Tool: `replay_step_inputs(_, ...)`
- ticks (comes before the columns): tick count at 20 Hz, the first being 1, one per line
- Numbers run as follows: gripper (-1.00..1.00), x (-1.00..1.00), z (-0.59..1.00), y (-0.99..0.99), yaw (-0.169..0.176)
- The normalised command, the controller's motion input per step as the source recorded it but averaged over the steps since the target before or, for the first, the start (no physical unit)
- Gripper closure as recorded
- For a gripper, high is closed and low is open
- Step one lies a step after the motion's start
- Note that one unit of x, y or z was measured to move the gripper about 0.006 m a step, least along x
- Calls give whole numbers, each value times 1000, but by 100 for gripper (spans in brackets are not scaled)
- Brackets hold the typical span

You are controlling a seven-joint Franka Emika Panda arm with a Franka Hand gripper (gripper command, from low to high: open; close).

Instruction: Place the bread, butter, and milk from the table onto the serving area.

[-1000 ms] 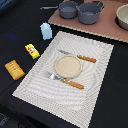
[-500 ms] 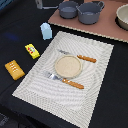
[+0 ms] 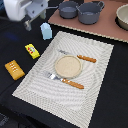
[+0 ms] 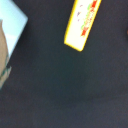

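Note:
The pale-blue milk carton [image 3: 46,31] stands on the black table [image 3: 15,100] just off the far left corner of the striped beige serving area [image 3: 95,85]. The yellow butter box [image 3: 32,50] lies nearer, and the orange-brown bread [image 3: 14,69] lies nearest the exterior view's left. All three are off the mat. My gripper [image 3: 28,22] hangs above the table, beyond and to the left of the milk, touching nothing. Its fingers are too blurred to read. The wrist view shows the butter [image 4: 82,22] and a pale-blue corner of the milk [image 4: 10,25]; one finger shows at its left edge.
A round tan plate [image 3: 67,66] sits mid-mat between an orange-handled knife [image 3: 84,58] and fork [image 3: 67,81]. A pinkish-brown board [image 3: 107,27] behind the mat holds two grey pots [image 3: 90,12]. A bowl [image 3: 122,17] stands at the right edge.
My arm has come further into the exterior view at the upper left, toward the milk. The bread, butter and milk have not moved.

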Motion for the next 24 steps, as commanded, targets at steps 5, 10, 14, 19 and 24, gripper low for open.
replay_step_inputs(5,-100,-218,-542,-828,-6)
replay_step_inputs(10,-100,-158,-457,-376,-13)
replay_step_inputs(14,-100,-108,-394,-230,-20)
replay_step_inputs(19,-100,-27,-419,-157,-38)
replay_step_inputs(24,-100,-29,-482,-217,-21)
